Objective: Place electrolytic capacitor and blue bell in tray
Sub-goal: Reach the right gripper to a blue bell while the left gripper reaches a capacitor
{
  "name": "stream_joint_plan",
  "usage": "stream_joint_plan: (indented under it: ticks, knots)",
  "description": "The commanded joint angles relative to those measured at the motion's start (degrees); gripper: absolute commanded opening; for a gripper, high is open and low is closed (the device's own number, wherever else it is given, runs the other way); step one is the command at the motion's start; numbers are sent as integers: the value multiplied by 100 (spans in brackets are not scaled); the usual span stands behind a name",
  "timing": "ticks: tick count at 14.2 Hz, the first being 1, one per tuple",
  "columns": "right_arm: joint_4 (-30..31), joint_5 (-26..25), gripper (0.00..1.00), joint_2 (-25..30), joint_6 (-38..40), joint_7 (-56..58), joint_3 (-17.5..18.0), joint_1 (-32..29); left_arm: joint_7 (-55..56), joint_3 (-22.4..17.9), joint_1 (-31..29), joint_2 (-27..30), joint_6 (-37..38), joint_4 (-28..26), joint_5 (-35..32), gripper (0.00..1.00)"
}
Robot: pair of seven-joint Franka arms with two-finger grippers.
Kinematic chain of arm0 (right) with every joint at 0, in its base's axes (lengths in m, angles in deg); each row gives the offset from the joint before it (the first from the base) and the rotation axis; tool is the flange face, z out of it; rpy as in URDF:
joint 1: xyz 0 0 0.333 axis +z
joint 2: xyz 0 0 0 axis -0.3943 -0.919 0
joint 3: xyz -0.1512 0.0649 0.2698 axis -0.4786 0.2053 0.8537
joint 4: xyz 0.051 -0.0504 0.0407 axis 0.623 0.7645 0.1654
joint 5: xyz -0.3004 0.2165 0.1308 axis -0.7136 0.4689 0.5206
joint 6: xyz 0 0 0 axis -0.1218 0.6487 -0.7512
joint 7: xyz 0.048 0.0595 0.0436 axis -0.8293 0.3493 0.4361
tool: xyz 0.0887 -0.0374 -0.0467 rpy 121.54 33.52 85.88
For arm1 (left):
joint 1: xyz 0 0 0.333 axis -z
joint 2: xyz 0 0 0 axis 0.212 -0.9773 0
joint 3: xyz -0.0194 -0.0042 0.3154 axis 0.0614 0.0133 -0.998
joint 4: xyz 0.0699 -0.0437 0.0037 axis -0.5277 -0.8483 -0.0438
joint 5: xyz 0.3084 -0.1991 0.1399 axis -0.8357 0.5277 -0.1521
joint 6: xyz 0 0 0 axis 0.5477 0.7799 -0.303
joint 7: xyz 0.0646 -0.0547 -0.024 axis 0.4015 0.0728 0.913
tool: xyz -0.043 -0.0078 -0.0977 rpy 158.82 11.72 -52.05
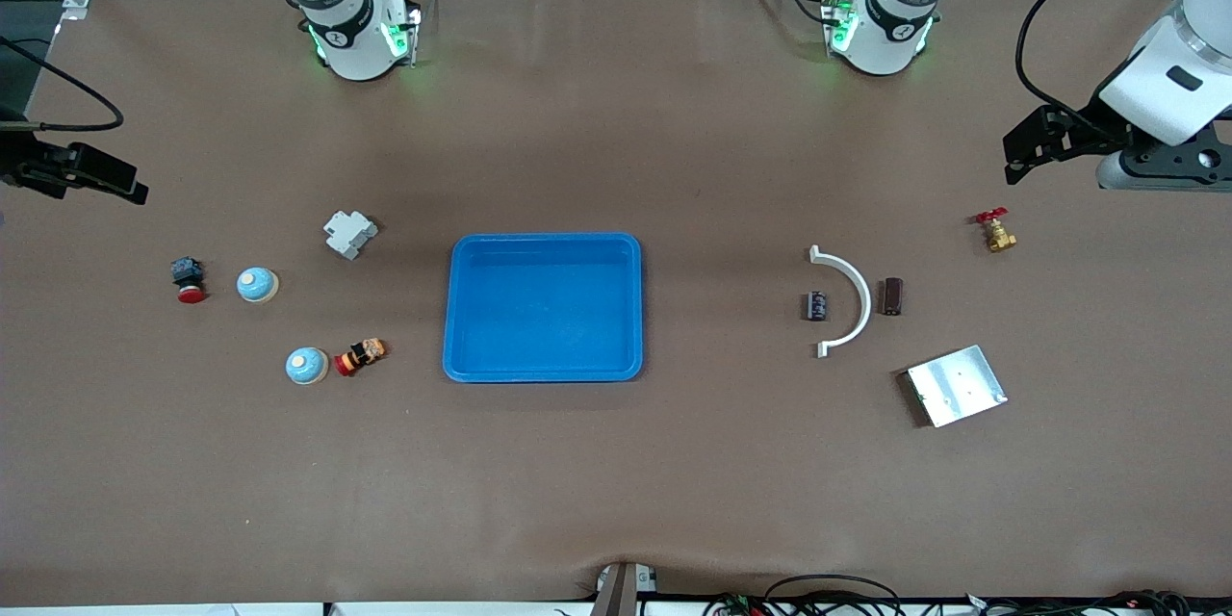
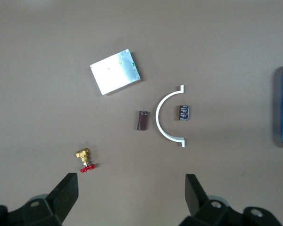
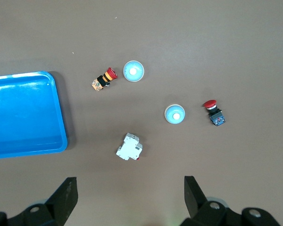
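Observation:
The bright-blue tray lies in the middle of the table, with nothing in it. Two blue bells sit toward the right arm's end: one farther from the front camera, the other nearer. Toward the left arm's end lie a black capacitor and a brown one, on either side of a white arc bracket. My left gripper hangs open over the table by the brass valve. My right gripper hangs open over its end of the table.
A silver metal plate and a brass valve with a red handle lie near the capacitors. A white breaker, a red push button and an orange-bodied red button lie among the bells.

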Motion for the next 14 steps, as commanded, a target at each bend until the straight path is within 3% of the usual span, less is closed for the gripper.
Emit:
stream_joint_plan:
  ticks: [1, 9, 14]
  knots:
    - [-108, 96, 100, -48, 32, 22, 11, -24, 79, 40, -18, 24, 103, 54, -35, 100]
    - [-108, 113, 100, -48, 32, 22, 11, -50, 44, 136, -70, 51, 94, 46, -18, 100]
    - [-107, 131, 100, -57, 23, 31, -16, -191, -61, 145, -36, 16, -169, -508, -62, 100]
